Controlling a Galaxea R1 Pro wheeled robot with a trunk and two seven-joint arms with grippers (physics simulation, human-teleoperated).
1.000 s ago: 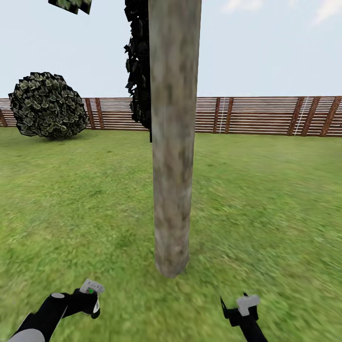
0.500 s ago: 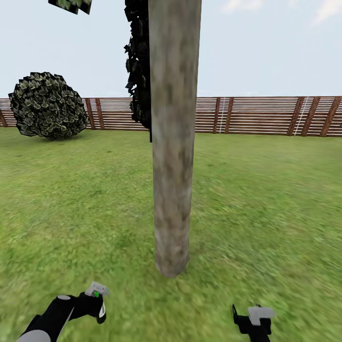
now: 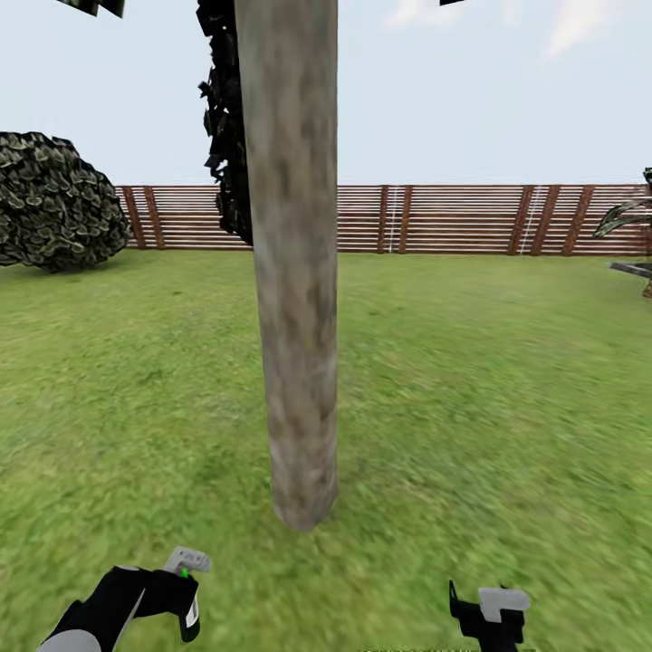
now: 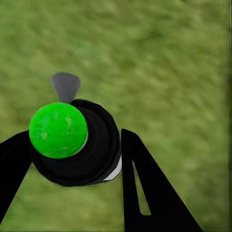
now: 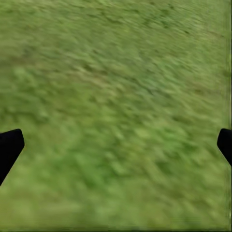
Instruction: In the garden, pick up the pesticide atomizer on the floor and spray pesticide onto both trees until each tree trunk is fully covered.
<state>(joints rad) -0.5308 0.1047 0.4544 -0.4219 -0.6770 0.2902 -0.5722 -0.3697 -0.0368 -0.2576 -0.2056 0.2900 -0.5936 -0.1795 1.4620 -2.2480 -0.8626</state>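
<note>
One tree's trunk (image 3: pixel 294 317), a mottled grey-beige column, rises from the grass floor (image 3: pixel 471 407) just left of centre, directly ahead of me. I see no pesticide specks on it. My left gripper (image 3: pixel 186 590) is low at the bottom left, short of the trunk's foot, shut on the pesticide atomizer (image 3: pixel 184 580). In the left wrist view the atomizer (image 4: pixel 77 142) is a black body with a green cap and grey nozzle, held between the two black fingers (image 4: pixel 145 188). My right gripper (image 3: pixel 489 616) hangs at the bottom right, open, with only grass between its fingertips (image 5: pixel 9 147).
A brown slat fence (image 3: pixel 435 219) closes the lawn at the back. A round shrub (image 3: pixel 54 213) stands far left. A dark conifer (image 3: pixel 222 136) shows behind the trunk. Palm fronds (image 3: pixel 629 217) reach in at the right edge. Open grass lies on both sides of the trunk.
The whole picture has slid left, so the camera has turned right and the palm fronds have come into view. Both grippers sit a little lower than a second ago.
</note>
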